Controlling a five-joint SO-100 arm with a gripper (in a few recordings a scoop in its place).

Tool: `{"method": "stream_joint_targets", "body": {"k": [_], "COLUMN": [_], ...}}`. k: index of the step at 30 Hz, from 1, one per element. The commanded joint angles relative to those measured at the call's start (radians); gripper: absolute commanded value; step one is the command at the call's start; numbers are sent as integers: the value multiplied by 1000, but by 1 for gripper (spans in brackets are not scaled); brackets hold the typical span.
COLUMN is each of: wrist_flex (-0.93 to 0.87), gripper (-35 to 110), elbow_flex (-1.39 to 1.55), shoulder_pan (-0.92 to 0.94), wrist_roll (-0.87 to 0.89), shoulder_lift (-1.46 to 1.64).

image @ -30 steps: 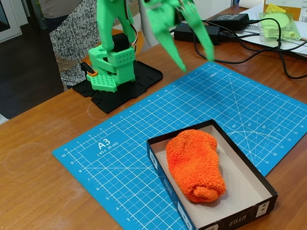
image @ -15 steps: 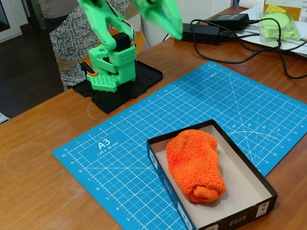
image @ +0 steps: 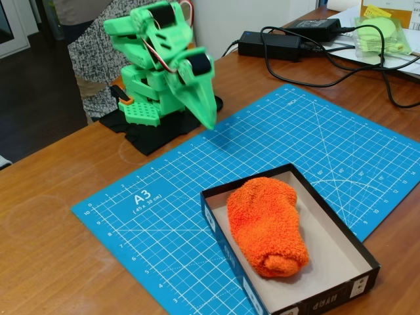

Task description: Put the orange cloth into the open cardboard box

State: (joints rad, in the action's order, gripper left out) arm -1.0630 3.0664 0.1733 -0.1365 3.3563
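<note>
A wooden table (image: 59,197) fills the fixed view, with a blue A3 cutting mat (image: 164,216) laid across it, and a person in a speckled top (image: 98,46) standing behind the far edge. Black power bricks (image: 269,41) and looping cables (image: 367,65) sit at the far right, beside a bag of pale green items (image: 382,34).

The orange cloth (image: 267,226) lies inside the open cardboard box (image: 341,262), a rolled bundle running along the box's length with bare pale floor showing to its right. The box sits on the near right part of the mat, its near corner reaching past the mat's edge. By the look of it the placement is done.

The green arm is folded low over its base (image: 147,98) on a black plate (image: 157,134), well apart from the box. The gripper (image: 205,105) points down toward the mat's far edge, and its fingers look drawn together into a single narrow point, holding nothing.

Little remains to go wrong. The main risk I would judge is a further swing of the arm toward the box, which could nudge the light tray or snag the fuzzy cloth and drag it out. The nearby cables could also catch the arm if it reached right
</note>
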Motion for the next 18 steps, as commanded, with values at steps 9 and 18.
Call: {"method": "stream_joint_targets", "body": {"k": [9,18], "wrist_flex": [-40,-48], "gripper": [0,0], "elbow_flex": [14,12], "shoulder_pan": [14,0], "wrist_roll": [55,52], "shoulder_lift": [20,20]}}
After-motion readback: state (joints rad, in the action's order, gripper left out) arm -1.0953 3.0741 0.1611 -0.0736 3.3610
